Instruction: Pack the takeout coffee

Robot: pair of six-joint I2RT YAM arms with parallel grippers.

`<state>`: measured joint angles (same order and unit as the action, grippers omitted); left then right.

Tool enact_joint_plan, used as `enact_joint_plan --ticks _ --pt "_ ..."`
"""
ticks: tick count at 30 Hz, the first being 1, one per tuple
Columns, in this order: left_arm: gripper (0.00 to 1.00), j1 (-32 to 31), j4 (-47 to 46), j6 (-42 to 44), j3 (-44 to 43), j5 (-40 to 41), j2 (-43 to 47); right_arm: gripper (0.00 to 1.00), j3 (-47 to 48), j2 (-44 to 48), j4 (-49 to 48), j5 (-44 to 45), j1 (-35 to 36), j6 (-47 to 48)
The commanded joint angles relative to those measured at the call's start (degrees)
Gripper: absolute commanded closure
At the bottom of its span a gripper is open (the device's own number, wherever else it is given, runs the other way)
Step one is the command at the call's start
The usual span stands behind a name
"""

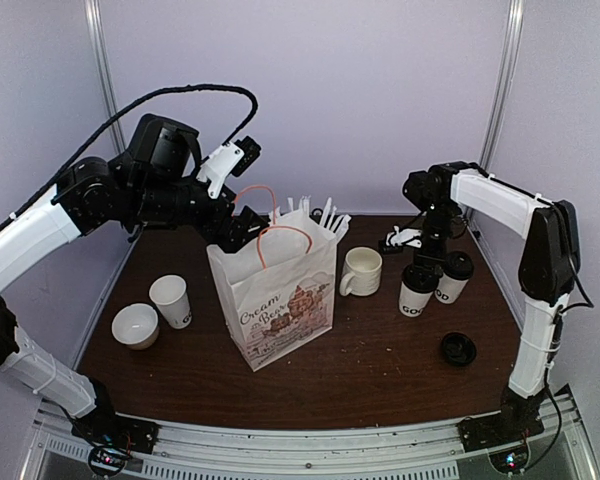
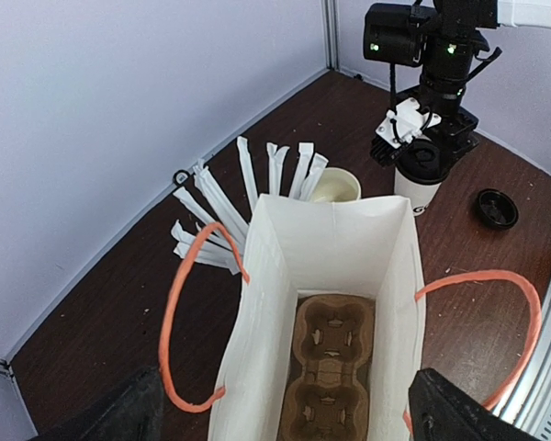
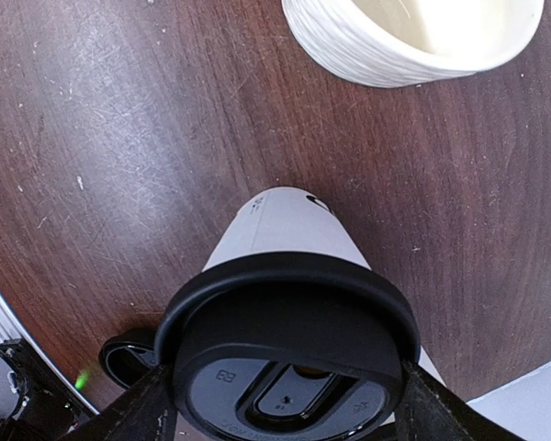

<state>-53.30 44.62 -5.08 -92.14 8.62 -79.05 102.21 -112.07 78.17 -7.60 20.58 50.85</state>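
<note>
We found the left-hand tall white paper cup (image 1: pixel 416 292), black-lidded, upright at the worktop's (image 1: pixel 380 350) right, directly beneath our right fingers (image 3: pixel 289 401), which flanked its lid; grip unclear. Left fingers (image 2: pixel 292 418) gaped empty.

I observed even, diffuse overhead lighting in all three views. Shadows beneath the paper bag (image 1: pixel 275 300) were soft. The table (image 3: pixel 119 138) showed mild sheen in the right wrist view. The black lid (image 3: pixel 289 349), nearest the lens, appeared slightly soft.
</note>
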Motion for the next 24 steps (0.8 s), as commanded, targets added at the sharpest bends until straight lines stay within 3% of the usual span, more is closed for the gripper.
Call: enact_joint_plan --ticks 1,11,18,24 --pt "0.03 0.3 -1.8 0.2 -0.1 0.0 0.3 0.17 -1.5 -0.6 -0.2 1.6 0.2 -0.2" --pt "0.02 1.5 3.5 2.5 -3.3 5.0 1.7 0.29 1.9 5.7 3.2 -0.5 1.2 -1.7" --pt "0.02 5.8 5.6 -1.0 0.0 -0.1 3.9 0.3 4.0 14.0 4.2 -1.1 4.1 -4.4" --pt "0.02 8.5 4.5 -3.7 1.2 -3.3 2.9 0.32 13.4 16.9 6.0 -3.1 6.1 -7.2"
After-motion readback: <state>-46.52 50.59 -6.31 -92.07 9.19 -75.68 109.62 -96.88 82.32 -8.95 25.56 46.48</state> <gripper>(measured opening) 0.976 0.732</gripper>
